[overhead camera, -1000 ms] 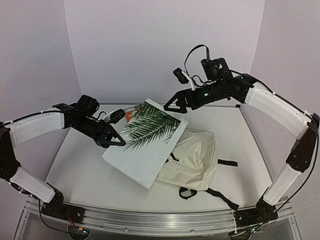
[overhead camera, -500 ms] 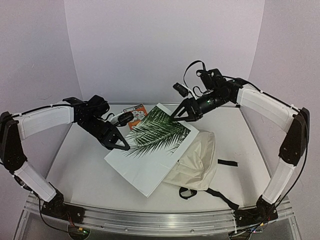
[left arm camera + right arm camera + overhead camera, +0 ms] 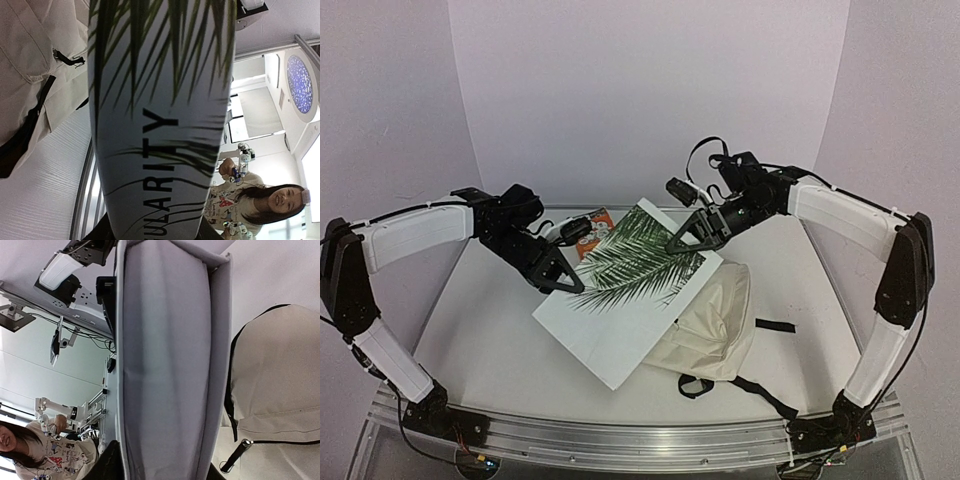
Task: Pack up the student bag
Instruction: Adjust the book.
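Note:
The student bag (image 3: 718,325) lies cream and slack on the table, right of centre, its left side under a large white book (image 3: 620,295) printed with a palm leaf. The book is tilted over the bag. My left gripper (image 3: 567,284) is shut on the book's left edge. In the left wrist view the cover (image 3: 160,100) fills the space between the fingers, with the bag (image 3: 30,45) beyond. My right gripper (image 3: 679,244) is closing on the book's far right edge. The right wrist view has the page edges (image 3: 165,365) between its fingers, beside the bag's black zipper (image 3: 231,405).
A small orange packet (image 3: 592,222) lies behind the book near the back wall. The bag's black straps (image 3: 775,326) trail to the right and toward the front rail (image 3: 620,435). Walls close the table on three sides.
My right gripper has come down from above onto the book's far right edge and is closing on it. The left gripper and the book have shifted slightly right, over the bag.

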{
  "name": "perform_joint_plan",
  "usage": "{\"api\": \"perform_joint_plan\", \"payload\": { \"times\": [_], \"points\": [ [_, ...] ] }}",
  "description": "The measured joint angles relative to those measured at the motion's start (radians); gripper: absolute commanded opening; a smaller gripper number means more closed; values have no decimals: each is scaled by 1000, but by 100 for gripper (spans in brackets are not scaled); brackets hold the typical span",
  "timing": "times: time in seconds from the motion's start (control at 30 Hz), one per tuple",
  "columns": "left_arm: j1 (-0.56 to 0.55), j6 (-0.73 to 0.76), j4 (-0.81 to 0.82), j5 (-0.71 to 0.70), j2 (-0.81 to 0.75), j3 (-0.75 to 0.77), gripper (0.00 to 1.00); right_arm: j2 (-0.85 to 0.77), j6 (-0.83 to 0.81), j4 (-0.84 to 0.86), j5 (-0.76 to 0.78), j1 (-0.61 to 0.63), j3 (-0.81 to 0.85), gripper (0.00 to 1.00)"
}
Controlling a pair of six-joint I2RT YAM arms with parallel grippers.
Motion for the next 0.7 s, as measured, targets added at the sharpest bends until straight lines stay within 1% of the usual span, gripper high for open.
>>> {"api": "perform_joint_plan", "payload": {
  "times": [0.07,0.13,0.17,0.2,0.27,0.33,0.37,0.43,0.47,0.53,0.63,0.67,0.7],
  "points": [
    [0,-18,32,-18,0,-3,64,2,-1,-1,-10,0,2,34],
    [7,-74,105,-51,-9,-18,73,4,2,1,-2,4,9,33],
    [11,-88,137,-62,-17,-29,79,4,2,2,6,5,11,31],
    [20,-138,192,-84,-42,-58,81,4,3,0,19,7,13,31],
    [41,-191,269,-103,-83,-98,89,4,8,1,31,9,18,29],
    [80,-254,356,-131,-142,-151,92,4,16,4,43,10,29,27],
    [119,-303,431,-155,-186,-189,94,4,27,8,51,10,35,27],
    [161,-353,504,-191,-235,-228,95,4,55,21,66,10,43,27],
    [195,-396,576,-240,-280,-262,95,4,88,47,82,10,46,27],
    [215,-453,678,-306,-330,-307,95,4,131,82,104,10,47,27],
    [217,-540,845,-390,-402,-394,96,-1,218,157,150,8,47,28],
    [217,-552,874,-403,-412,-409,96,-2,232,169,157,8,47,28],
    [217,-591,946,-430,-437,-440,96,-7,274,210,177,6,47,28]
  ]
}}
